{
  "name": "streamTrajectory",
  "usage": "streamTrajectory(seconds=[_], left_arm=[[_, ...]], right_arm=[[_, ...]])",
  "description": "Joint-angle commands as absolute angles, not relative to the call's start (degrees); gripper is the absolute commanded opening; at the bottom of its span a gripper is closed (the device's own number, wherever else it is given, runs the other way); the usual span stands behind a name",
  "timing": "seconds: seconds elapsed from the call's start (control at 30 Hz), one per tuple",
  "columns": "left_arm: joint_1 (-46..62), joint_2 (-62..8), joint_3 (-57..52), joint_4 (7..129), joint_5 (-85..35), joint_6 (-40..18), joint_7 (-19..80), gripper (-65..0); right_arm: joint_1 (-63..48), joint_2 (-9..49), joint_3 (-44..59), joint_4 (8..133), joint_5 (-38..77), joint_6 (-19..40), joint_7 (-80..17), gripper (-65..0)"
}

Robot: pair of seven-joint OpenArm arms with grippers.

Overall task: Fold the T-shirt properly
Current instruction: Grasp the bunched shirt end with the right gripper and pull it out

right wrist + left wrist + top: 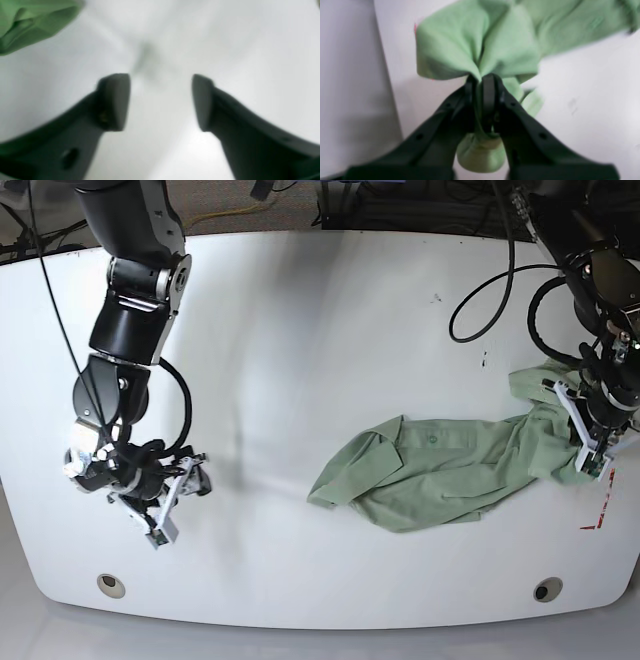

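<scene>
Where left pincer (480,82) bites (tight): soft, bunched shirt (440,470)

Even, bright light falls from above on the white table (320,310), with soft grey shadows and no harsh glare. The base view is sharp but bows at its edges. Both wrist views are blurred, the right one heavily, with its dark fingers (115,100) smeared and out of focus.

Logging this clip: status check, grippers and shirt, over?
Left gripper shut on shirt edge. Right gripper open, empty, apart from the shirt. Shirt crumpled, unfolded on table. Nothing in the way.
</scene>
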State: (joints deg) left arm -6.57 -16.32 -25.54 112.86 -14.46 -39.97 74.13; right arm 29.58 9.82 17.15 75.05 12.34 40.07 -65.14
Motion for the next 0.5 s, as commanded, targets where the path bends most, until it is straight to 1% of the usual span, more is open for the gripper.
streamTrajectory(seconds=[0.0, 0.03, 0.07, 0.27, 0.37, 0.47], left_arm=[[-5.6, -18.5, -25.7, 113.7, -14.9, -40.0, 73.2, -65.0], [-4.3, -19.3, -25.8, 113.7, -14.9, -40.0, 73.2, -65.0], [-3.6, -20.0, -25.8, 113.6, -14.9, -40.0, 73.2, -65.0], [1.4, -20.9, -29.3, 113.5, -14.8, -40.0, 73.1, -65.0], [2.1, -20.8, -30.2, 113.2, -14.5, -40.0, 73.1, -64.7], [2.1, -20.6, -30.2, 113.2, -14.4, -40.0, 73.1, -64.6]], right_arm=[[32.0, 8.3, 17.1, 73.5, 12.8, 40.0, -61.8, -18.9], [32.3, 7.0, 17.1, 72.1, 12.6, 40.0, -61.2, -16.6], [33.0, 5.9, 17.1, 71.3, 12.6, 40.0, -61.1, -16.0], [34.2, -0.3, 17.1, 69.6, 12.5, 40.0, -60.0, -16.2], [34.1, -3.9, 17.1, 69.5, 12.1, 40.0, -55.4, -16.2], [34.2, -6.8, 17.0, 67.6, 7.8, 40.0, -53.6, -16.0]])
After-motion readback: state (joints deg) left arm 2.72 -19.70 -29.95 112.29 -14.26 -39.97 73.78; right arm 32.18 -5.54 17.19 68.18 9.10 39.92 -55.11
